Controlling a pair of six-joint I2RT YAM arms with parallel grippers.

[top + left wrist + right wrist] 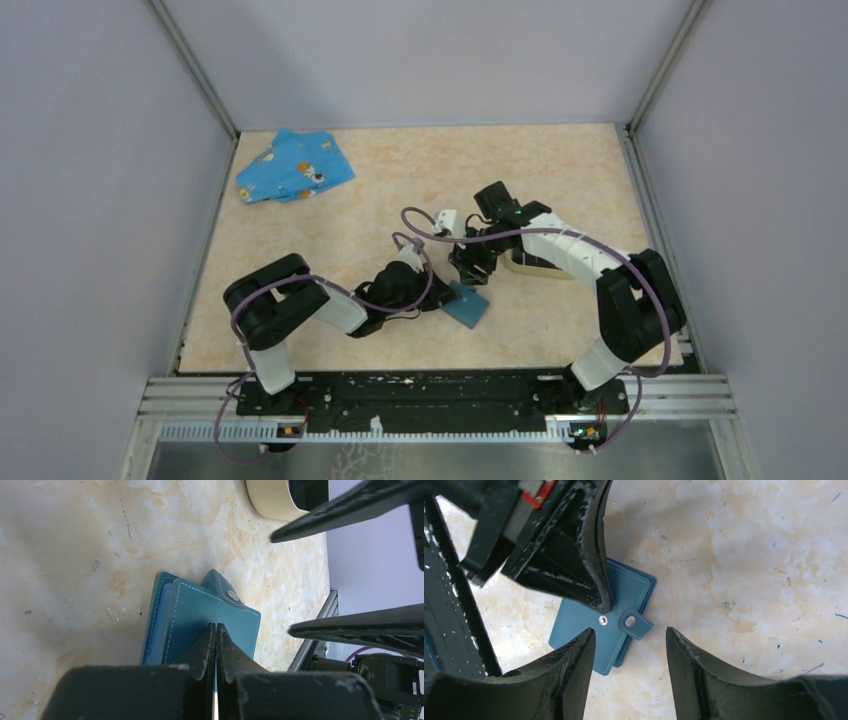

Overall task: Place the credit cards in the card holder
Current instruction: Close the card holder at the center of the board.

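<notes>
On the marbled surface, the left tool, jaws together, touches a blue case; the right tool hovers above, jaws parted, empty. The tan card holder stands just right, under the right arm.

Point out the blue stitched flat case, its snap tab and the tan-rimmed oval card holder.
blue stitched flat case [626,592]: right wrist view, on its front cover.
snap tab [636,623]: right wrist view, on the tab's rounded end.
tan-rimmed oval card holder [270,500]: left wrist view, on its tan rim.
</notes>
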